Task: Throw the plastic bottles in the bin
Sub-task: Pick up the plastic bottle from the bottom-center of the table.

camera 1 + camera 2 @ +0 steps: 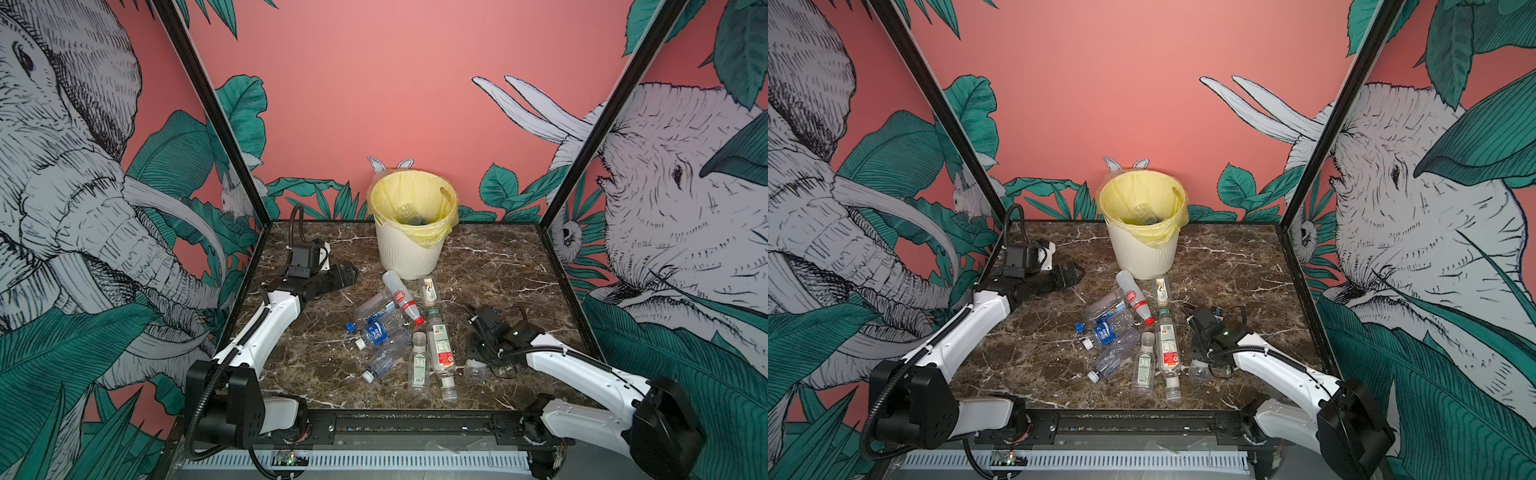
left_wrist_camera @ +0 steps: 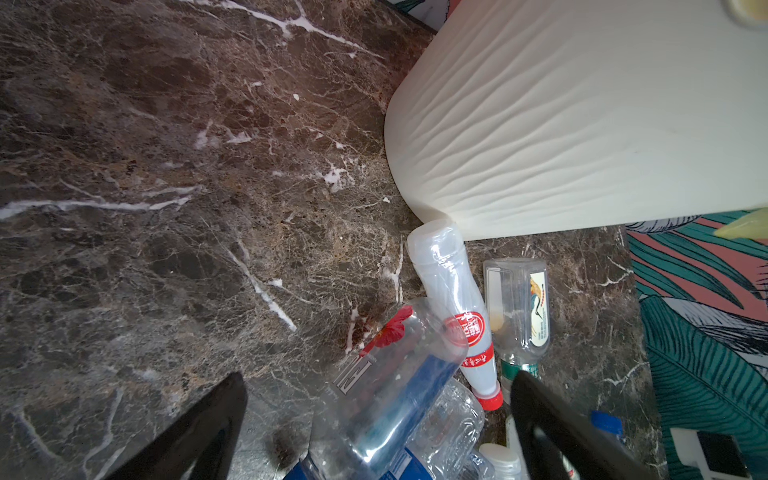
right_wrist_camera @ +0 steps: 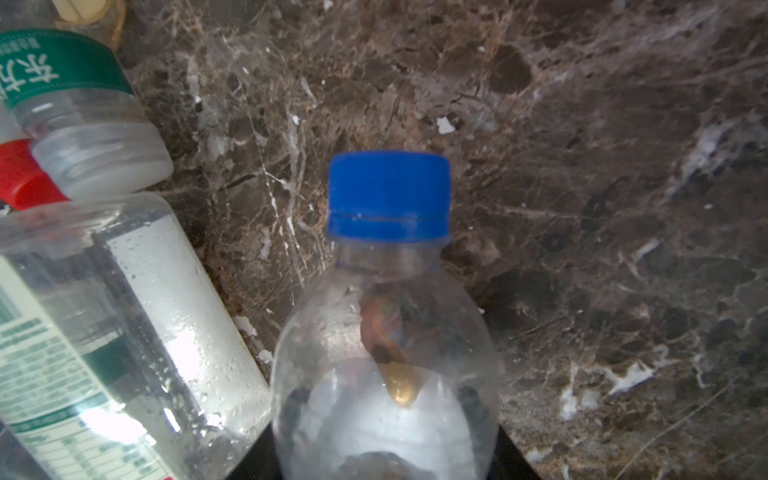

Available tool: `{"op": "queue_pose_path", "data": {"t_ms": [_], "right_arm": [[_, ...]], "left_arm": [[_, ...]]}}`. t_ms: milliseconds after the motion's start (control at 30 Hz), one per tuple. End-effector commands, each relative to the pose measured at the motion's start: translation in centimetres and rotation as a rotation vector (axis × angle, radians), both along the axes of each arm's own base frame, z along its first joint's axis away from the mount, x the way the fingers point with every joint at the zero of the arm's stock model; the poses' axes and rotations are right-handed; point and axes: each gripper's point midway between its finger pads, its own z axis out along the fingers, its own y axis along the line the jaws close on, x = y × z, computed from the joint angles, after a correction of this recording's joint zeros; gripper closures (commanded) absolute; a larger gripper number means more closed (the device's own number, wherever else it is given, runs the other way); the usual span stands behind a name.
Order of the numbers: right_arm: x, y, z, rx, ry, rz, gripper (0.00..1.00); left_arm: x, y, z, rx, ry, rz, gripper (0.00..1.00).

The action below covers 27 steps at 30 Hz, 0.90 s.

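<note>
Several plastic bottles lie in a heap mid-table in both top views, in front of the cream ribbed bin with its yellow bag; one bottle shows inside it. My left gripper is open, left of the heap and low over the table. In the left wrist view its fingers straddle a clear blue-labelled bottle without touching it, near the bin. My right gripper is at the heap's right. It is shut on a clear blue-capped bottle lying on the marble.
A red-capped white bottle leans on the bin's foot, with a flat bird-label bottle beside it. A green-labelled bottle lies next to the held one. The marble table has walls on three sides and a black rail in front.
</note>
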Motion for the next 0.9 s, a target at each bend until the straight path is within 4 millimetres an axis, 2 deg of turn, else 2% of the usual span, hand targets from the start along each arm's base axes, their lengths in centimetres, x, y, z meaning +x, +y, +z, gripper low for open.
{"op": "queue_pose_path", "data": {"t_ms": [0,500,667,867], "right_arm": [[0.7,-0.5,0.7,-0.027,-0.016,0.006,0.48],[5.0,-0.1,4.6,0.022,-0.123,-0.003,0.49],[6.2,0.9,4.9,0.145,-0.132,-0.045,0.50],[8.0,1.3,6.1,0.236,-0.198,-0.087,0.50]], "left_arm": [[-0.6,0.4,0.7,-0.006,-0.004,0.013,0.01],[-0.5,0.4,0.2,-0.013,0.004,0.008,0.01],[-0.7,0.3,0.4,-0.028,0.007,0.010,0.01],[-1.0,0.6,0.5,-0.026,0.005,0.021,0.01]]}}
